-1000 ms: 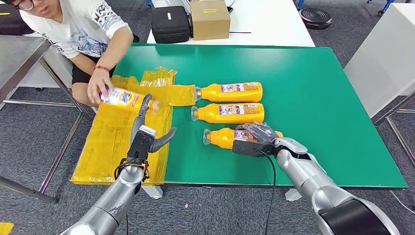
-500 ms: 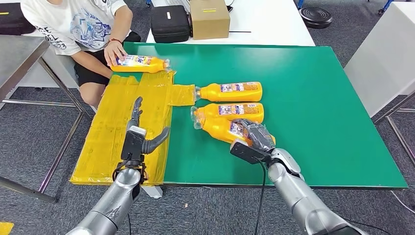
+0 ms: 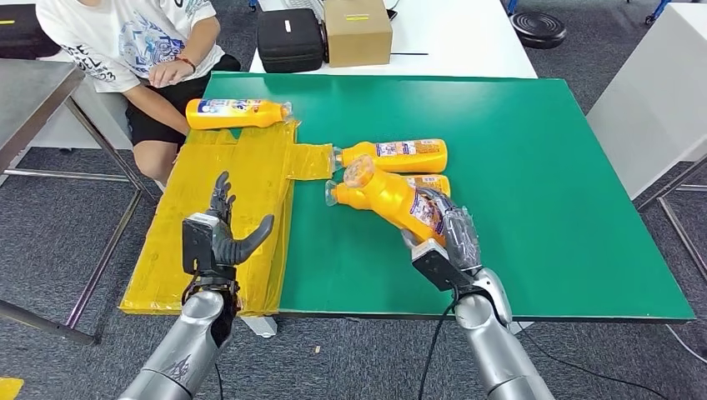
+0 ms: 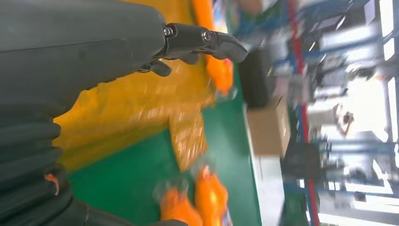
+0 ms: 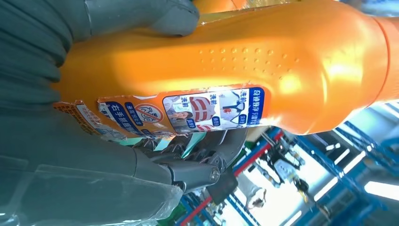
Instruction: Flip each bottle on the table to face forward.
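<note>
My right hand (image 3: pixel 448 236) grips an orange bottle (image 3: pixel 396 198) by its lower body and holds it lifted and tilted, cap end up and to the left; up close the bottle (image 5: pixel 226 80) shows a small printed label. Two more orange bottles lie on their sides on the green table (image 3: pixel 542 167): one (image 3: pixel 392 156) farther back, one (image 3: pixel 421 185) partly hidden behind the lifted bottle. A further bottle (image 3: pixel 238 112) lies at the back edge of the yellow sheet (image 3: pixel 208 225). My left hand (image 3: pixel 218 237) hovers over that sheet with fingers spread and holds nothing; its fingers (image 4: pixel 202 40) appear over the sheet.
A person (image 3: pixel 133 42) sits at the table's back left corner, a hand near their chest. A black case (image 3: pixel 289 40) and a cardboard box (image 3: pixel 358 32) stand on the white table behind. A grey table (image 3: pixel 33 92) is at the left.
My right hand has raised the near bottle off the table and tilted it cap-up. The person set a bottle down at the back of the yellow sheet and withdrew. My left hand moved to the left.
</note>
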Controlling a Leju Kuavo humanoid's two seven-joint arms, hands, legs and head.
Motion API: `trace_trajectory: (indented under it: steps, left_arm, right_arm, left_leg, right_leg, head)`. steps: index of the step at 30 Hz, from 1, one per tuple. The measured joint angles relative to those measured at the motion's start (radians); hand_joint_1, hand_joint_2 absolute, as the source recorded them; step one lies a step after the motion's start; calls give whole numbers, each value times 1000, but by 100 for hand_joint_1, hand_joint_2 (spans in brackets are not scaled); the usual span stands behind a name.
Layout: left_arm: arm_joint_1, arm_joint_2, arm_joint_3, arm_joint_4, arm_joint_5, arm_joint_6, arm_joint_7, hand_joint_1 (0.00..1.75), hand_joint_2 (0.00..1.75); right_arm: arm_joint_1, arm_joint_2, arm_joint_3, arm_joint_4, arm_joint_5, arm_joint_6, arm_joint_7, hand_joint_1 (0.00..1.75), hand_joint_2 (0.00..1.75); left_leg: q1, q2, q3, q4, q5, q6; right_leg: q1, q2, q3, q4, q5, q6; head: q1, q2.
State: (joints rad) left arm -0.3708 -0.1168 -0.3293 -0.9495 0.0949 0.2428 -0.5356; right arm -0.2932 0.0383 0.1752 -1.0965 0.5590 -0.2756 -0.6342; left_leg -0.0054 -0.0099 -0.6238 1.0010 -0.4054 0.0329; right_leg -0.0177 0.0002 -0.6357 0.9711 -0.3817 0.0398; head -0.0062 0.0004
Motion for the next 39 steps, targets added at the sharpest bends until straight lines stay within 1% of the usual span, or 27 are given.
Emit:
trace_trajectory:
  steps: [4,8,10,12,17,21,23,26,28,30,32,39]
  left_arm:
    - [5,4,0,-14,98,-137,45,0,175]
    - [8,10,-4,-26,219,-342,105,0,175]
    - [7,12,-12,-29,252,-416,127,0,175]
    - [7,13,-21,-29,267,-449,138,0,175]
    - [6,16,-33,-29,280,-476,148,0,175]
    - [3,17,-53,-32,311,-566,175,0,175]
    - [0,17,-69,-40,311,-596,185,0,175]
    - [-6,17,-91,-52,284,-590,187,0,175]
    - [-11,15,-106,-57,229,-543,170,0,175]
    - [-20,10,-120,-59,156,-472,143,0,175]
    - [-31,3,-130,-60,113,-429,128,0,175]
    - [-44,-17,-136,-60,92,-405,122,0,175]
  right_arm:
    - [19,15,-17,-30,-9,-7,-18,175,175]
    - [28,31,-20,-42,-25,-9,-43,175,175]
    - [28,42,-18,-42,-30,-9,-52,175,175]
    - [28,55,-16,-42,-31,-8,-57,175,175]
    - [27,70,-14,-42,-33,-5,-62,175,175]
    - [16,81,3,-33,-36,10,-62,175,175]
    - [3,91,23,-18,-38,16,-62,175,175]
    - [-19,106,56,9,-55,25,-62,175,175]
    - [-34,117,83,31,-79,27,-62,175,175]
    - [-49,128,117,58,-104,29,-62,175,175]
    - [-60,140,149,84,-119,35,-62,175,175]
    - [-82,176,225,165,-144,62,-62,175,175]
  left_leg:
    - [0,0,0,0,0,0]
    - [0,0,0,0,0,0]
    - [0,0,0,0,0,0]
    - [0,0,0,0,0,0]
    - [0,0,0,0,0,0]
    - [0,0,0,0,0,0]
    - [0,0,0,0,0,0]
    - [0,0,0,0,0,0]
    - [0,0,0,0,0,0]
    - [0,0,0,0,0,0]
    - [0,0,0,0,0,0]
    - [0,0,-1,0,0,0]
  right_leg:
    - [0,0,0,0,0,0]
    - [0,0,0,0,0,0]
    - [0,0,0,0,0,0]
    - [0,0,0,0,0,0]
    - [0,0,0,0,0,0]
    - [0,0,0,0,0,0]
    - [0,0,-1,0,0,0]
    - [0,0,-1,0,0,0]
    - [0,0,-1,0,0,0]
    - [0,0,-1,0,0,0]
    - [0,0,-1,0,0,0]
    - [0,0,-1,0,0,0]
  head:
    - [0,0]
    - [0,0]
    - [0,0]
    - [0,0]
    - [0,0]
    - [0,0]
    - [0,0]
    - [0,0]
    - [0,0]
    - [0,0]
    - [0,0]
    - [0,0]
